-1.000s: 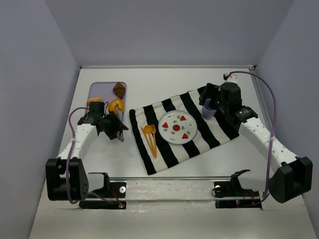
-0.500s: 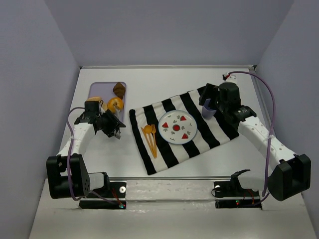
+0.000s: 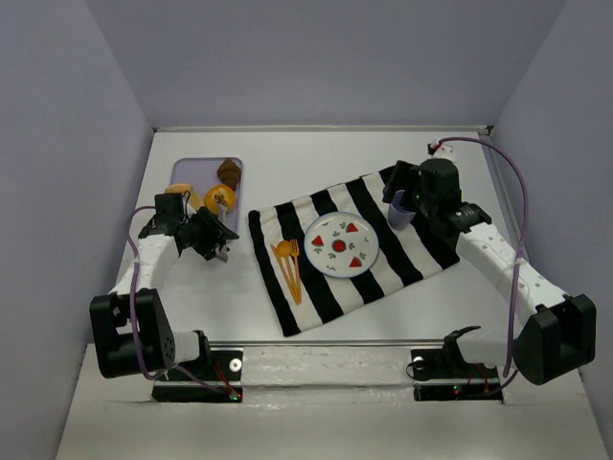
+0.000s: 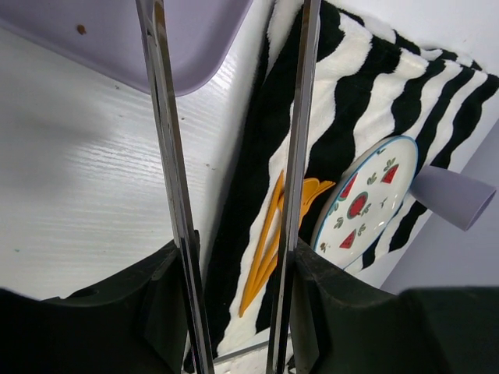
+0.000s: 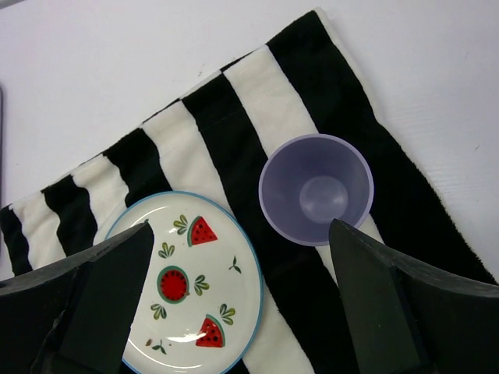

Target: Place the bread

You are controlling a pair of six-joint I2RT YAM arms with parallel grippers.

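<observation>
Top view first. The bread (image 3: 220, 198) is on the lilac tray (image 3: 207, 167) at back left, close by a paler ring (image 3: 182, 194) and with a dark brown pastry (image 3: 228, 172) just behind it. The left fingers (image 3: 218, 249) reach in over the tray's near edge, apart and empty. My worry is the crowding: a sloppy reach could catch the pale ring, or shove the glossy bread so it skids. If it's headed for the plate (image 3: 341, 244), which is my guess, the orange fork and spoon (image 3: 287, 264) lie between, and a low pass could drag them or ruck the striped cloth (image 3: 292, 309). The right fingers (image 3: 400, 192) sit over the purple cup (image 3: 399, 215) near the plate, so both arms could crowd that spot.

Left wrist view: two long metal fingers wide apart with nothing between them, pointing toward the tray, with only a tray corner (image 4: 191, 35) showing. The bread isn't in shot, but the fingers reach toward it.

Right wrist view: fingers spread and empty, cup upright on the cloth just beside the plate. A bump would tip it.

The surface (image 3: 383, 153) is white with a faint wood grain. The room is a plain box with pale lavender-grey walls (image 3: 326, 57) on three sides.
</observation>
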